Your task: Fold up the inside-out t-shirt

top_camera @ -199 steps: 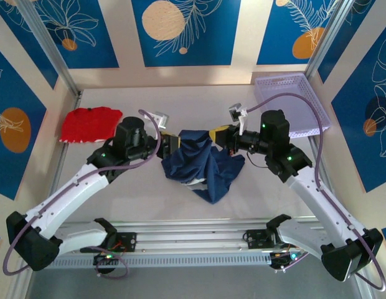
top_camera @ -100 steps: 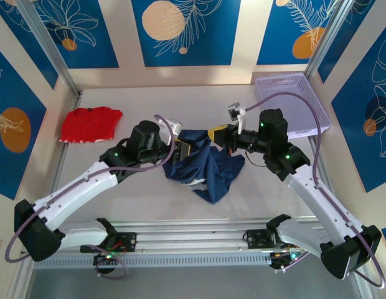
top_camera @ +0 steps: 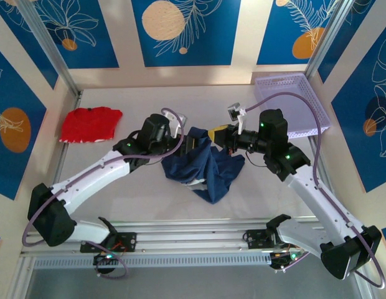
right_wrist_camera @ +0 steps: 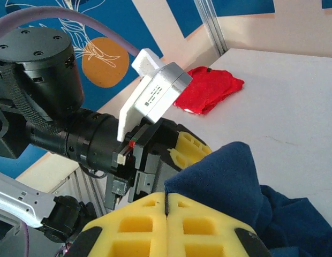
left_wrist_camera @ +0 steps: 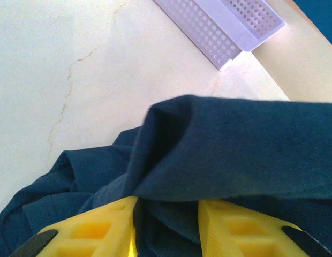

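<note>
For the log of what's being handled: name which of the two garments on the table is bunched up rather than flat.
The dark navy t-shirt, heaped in the middle; the red garment lies flat at the far left.

No text, brand, number or sign can be read in any view. The nearest thing to lettering is a small white label (right_wrist_camera: 151, 100) on the face of the grey camera housing (right_wrist_camera: 165, 80) seen from the right wrist. It carries a few lines of dark print, too small and blurred to make out.
</note>
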You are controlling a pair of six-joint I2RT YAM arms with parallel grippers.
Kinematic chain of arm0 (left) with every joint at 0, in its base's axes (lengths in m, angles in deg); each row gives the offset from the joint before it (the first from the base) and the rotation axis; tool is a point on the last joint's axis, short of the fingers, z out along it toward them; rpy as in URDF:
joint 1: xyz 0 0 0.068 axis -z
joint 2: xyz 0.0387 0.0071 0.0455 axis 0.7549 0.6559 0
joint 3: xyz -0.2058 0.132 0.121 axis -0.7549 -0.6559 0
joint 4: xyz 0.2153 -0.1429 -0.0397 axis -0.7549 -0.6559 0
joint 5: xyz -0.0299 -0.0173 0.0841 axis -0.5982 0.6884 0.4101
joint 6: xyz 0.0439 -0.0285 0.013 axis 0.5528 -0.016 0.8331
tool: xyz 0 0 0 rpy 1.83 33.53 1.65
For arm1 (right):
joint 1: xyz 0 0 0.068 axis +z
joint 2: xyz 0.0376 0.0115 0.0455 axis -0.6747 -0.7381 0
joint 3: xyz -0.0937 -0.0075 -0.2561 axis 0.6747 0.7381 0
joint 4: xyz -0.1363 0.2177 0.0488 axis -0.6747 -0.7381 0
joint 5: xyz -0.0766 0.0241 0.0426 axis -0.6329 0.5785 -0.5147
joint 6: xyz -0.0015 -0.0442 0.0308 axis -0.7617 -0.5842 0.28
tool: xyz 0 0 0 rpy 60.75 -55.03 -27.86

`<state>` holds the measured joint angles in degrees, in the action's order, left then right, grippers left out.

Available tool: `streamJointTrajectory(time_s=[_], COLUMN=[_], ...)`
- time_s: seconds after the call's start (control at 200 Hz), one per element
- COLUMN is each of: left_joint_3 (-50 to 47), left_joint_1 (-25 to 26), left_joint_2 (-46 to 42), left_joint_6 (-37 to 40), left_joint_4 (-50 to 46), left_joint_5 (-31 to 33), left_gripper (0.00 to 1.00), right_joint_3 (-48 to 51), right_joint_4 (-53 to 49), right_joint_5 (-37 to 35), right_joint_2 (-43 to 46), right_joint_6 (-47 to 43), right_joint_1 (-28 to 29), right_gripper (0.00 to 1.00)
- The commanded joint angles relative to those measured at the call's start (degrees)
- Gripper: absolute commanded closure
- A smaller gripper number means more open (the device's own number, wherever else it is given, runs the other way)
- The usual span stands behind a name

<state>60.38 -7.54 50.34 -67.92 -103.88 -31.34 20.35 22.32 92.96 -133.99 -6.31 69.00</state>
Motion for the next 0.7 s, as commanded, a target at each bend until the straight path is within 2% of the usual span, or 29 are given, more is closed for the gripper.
streamJointTrajectory(time_s=[0.0, 0.09, 0.2, 0.275, 0.38, 0.44, 0.59, 0.695], left_joint_3=[1.7, 1.0, 0.7, 0.6, -0.2, -2.1, -9.0, -12.3], left_joint_1=[-0.4, -0.5, -0.6, -0.8, -1.2, -1.6, -2.8, -2.8], left_joint_2=[0.4, 0.5, 1.0, 1.3, -0.1, -2.5, -11.5, -17.2], left_joint_6=[-1.6, -1.7, -1.9, -2.2, -2.4, -2.3, -2.9, -1.3], left_joint_4=[0.3, 0.6, 2.5, 4.9, 8.8, 12.7, 25.5, 29.8], left_joint_5=[0.8, 0.3, -2.7, -5.8, -11.5, -15.9, -29.0, -34.2], left_gripper=[0.65, 0.60, 0.60, 0.69, 0.91, 1.00, 1.00, 1.00], right_joint_3=[-1.1, -1.3, -1.2, -0.9, -0.4, -0.3, -1.1, -1.5], right_joint_4=[-0.7, -0.6, -0.2, 0.0, -1.0, -2.2, -4.7, -4.8], right_joint_5=[-0.8, -0.6, -0.3, -0.4, -2.3, -3.9, -3.9, -2.4], right_joint_2=[1.7, 1.6, 1.3, 1.2, 1.4, 1.6, 0.6, -0.1], right_joint_6=[-1.3, -1.4, -1.2, -1.1, -2.0, -2.3, -1.3, -0.3], right_joint_1=[0.0, -0.2, -0.3, -0.3, -0.5, -1.2, -4.6, -6.1], right_gripper=[1.00, 1.00, 1.00, 1.00, 1.00, 1.00, 1.00, 1.00])
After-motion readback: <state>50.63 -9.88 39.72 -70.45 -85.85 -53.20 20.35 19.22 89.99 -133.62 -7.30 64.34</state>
